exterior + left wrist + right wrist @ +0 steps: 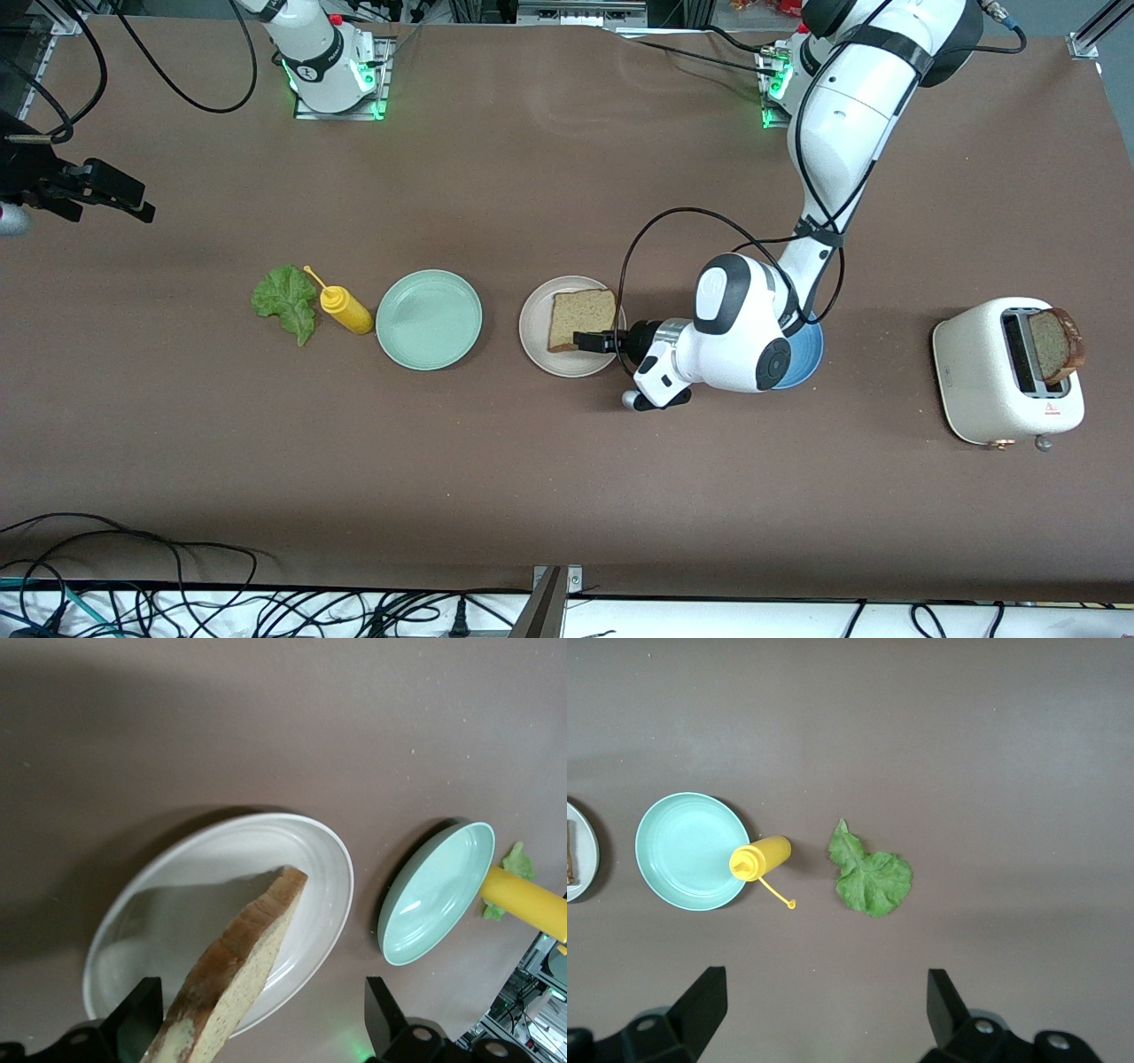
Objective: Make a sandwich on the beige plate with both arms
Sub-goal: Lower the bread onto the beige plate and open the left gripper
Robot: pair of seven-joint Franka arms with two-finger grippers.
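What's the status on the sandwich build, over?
Left gripper open at bread slice on beige plate. Right gripper open above lettuce. Nothing blocking.

A brown wholemeal bread slice [581, 319] with a darker crust lies over the beige plate [536, 332], a round, shallow, matte dish on the bench, and its edge toward the left arm's end sits between the spread fingers of the left pincer [595, 341]. A second bread slice [1054, 344] stands upright in the toaster's slot, well apart from the plate. The ruffled green lettuce leaf [286, 301] lies flat on the bench toward the right arm's end.
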